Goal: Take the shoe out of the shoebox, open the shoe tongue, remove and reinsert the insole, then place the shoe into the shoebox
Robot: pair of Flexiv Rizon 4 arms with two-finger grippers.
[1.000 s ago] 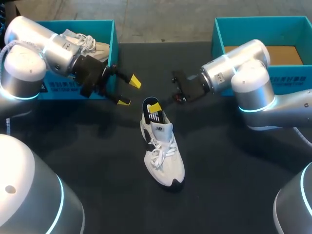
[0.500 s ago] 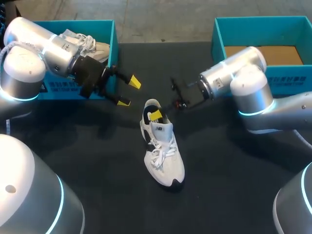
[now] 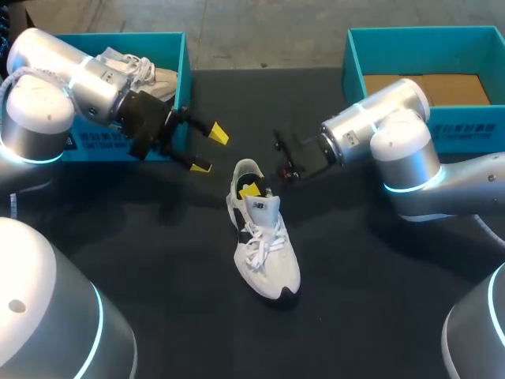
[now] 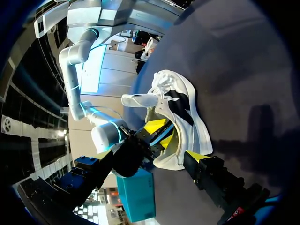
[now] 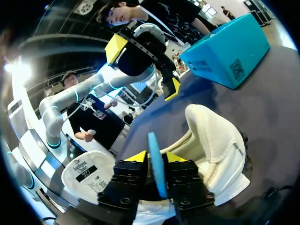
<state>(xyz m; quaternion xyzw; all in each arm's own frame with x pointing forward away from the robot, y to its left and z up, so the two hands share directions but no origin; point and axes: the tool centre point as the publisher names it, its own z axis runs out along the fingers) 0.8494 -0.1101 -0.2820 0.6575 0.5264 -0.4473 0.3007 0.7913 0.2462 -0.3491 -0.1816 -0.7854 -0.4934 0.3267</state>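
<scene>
- The shoe (image 3: 264,245) stands upright on its sole in the middle of the table (image 3: 379,300), outside both boxes, with its heel toward the far edge and its toe toward the near one. The laces are loose and the tongue (image 4: 140,99) stands upright at the top of them.
- The right arm comes in from the right and bends low across the table, wrist angled down. The right gripper (image 5: 157,158) is tipped into the heel opening.
- Its jaws are narrow, pinched from both sides on the thin blue insole (image 5: 155,164), which stands edge-on between the yellow tips.
- The left arm reaches in from the left, just in front of the left box (image 3: 170,47). The left gripper (image 3: 210,150) hangs beside the heel, apart from it, jaws wide and holding nothing.
- A second shoe (image 3: 138,67) lies in the left box. The right box (image 3: 355,55) sits behind the right arm, and only its brown floor shows inside.
</scene>
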